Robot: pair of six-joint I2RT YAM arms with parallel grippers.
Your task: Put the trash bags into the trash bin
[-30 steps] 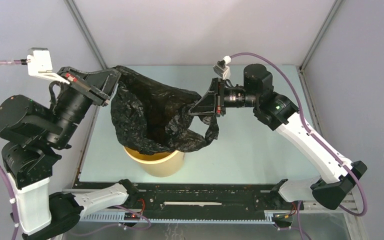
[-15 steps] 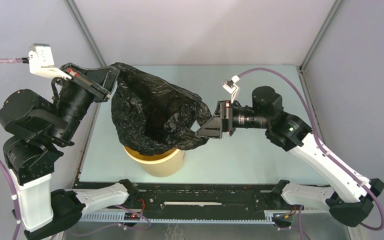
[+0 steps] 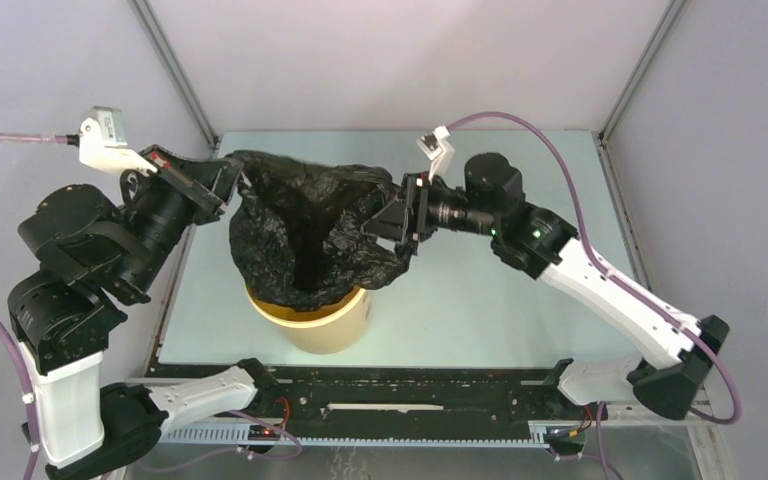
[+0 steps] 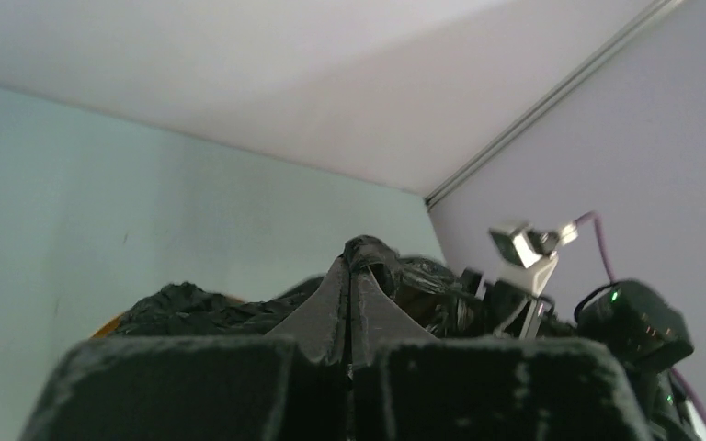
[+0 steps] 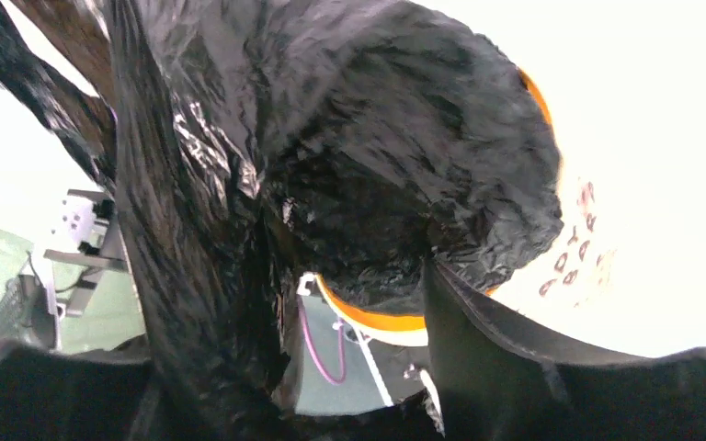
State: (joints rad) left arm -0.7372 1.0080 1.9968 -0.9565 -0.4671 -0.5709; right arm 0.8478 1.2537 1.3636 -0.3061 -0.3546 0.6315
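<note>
The black trash bag (image 3: pixel 310 230) is spread wide, and its lower part hangs into the tan trash bin (image 3: pixel 322 325). My left gripper (image 3: pixel 232 182) is shut on the bag's upper left edge; in the left wrist view the fingers (image 4: pixel 331 303) pinch a black fold (image 4: pixel 368 253). My right gripper (image 3: pixel 392 218) is at the bag's right edge. In the right wrist view its jaws (image 5: pixel 340 322) stand apart. The bag (image 5: pixel 377 138) drapes over the left finger and the right finger (image 5: pixel 487 358) is bare. The bin's orange rim (image 5: pixel 368 319) shows between them.
The bin stands on a pale green table (image 3: pixel 500 290) near its front edge. Grey walls and metal posts (image 3: pixel 175 70) close in the back and sides. A black rail (image 3: pixel 410 385) runs along the near edge. The right arm's camera mount (image 4: pixel 524 243) shows beyond the bag.
My right gripper dropped down and right along the bag's edge, then came back up and left. My left gripper shifted slightly lower. The bag now sits more bunched over the bin.
</note>
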